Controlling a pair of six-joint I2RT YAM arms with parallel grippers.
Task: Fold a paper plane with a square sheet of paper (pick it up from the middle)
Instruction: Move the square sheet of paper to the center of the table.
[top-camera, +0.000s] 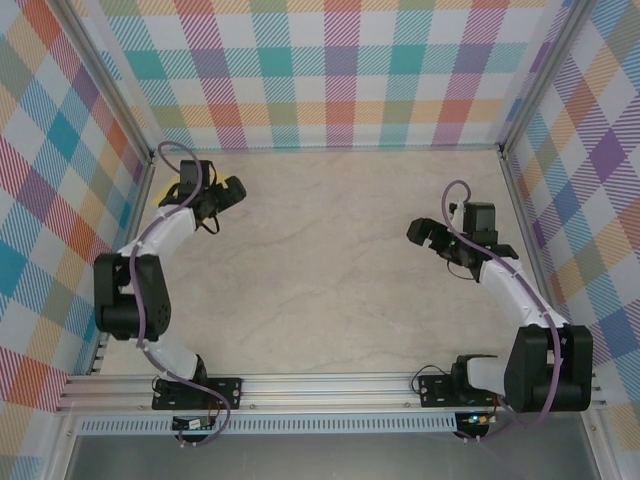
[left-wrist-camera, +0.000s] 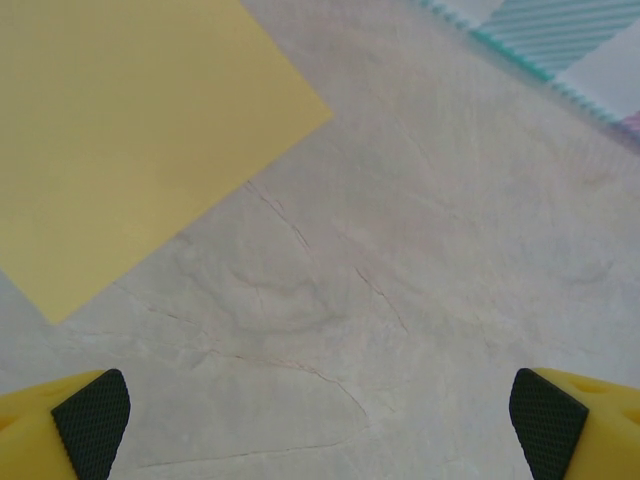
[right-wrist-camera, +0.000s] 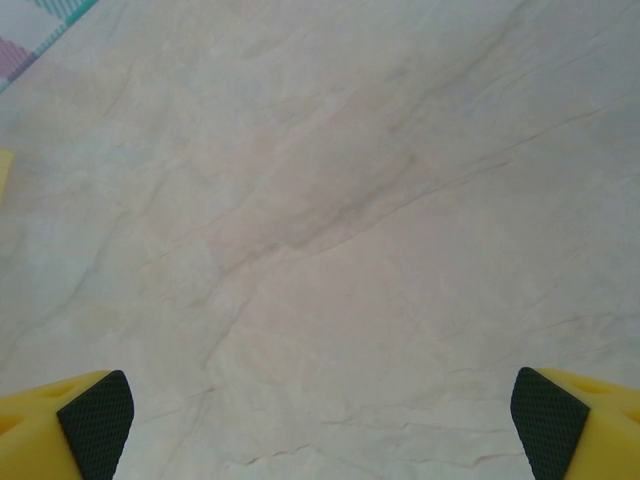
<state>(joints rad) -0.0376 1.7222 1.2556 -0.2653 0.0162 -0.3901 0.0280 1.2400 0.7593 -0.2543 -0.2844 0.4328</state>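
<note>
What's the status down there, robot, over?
Left tool open, right tool open, both empty. Yellow square sheet of paper flat on table, unfolded, untouched, ahead of left tool. Nothing between them.

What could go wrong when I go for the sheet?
The square sheet of paper lies flat on the table, off to one side of the open left gripper: a pinch at its middle may slide or crumple it. The right gripper, also open, sits far across the table: a long reach to help.
</note>
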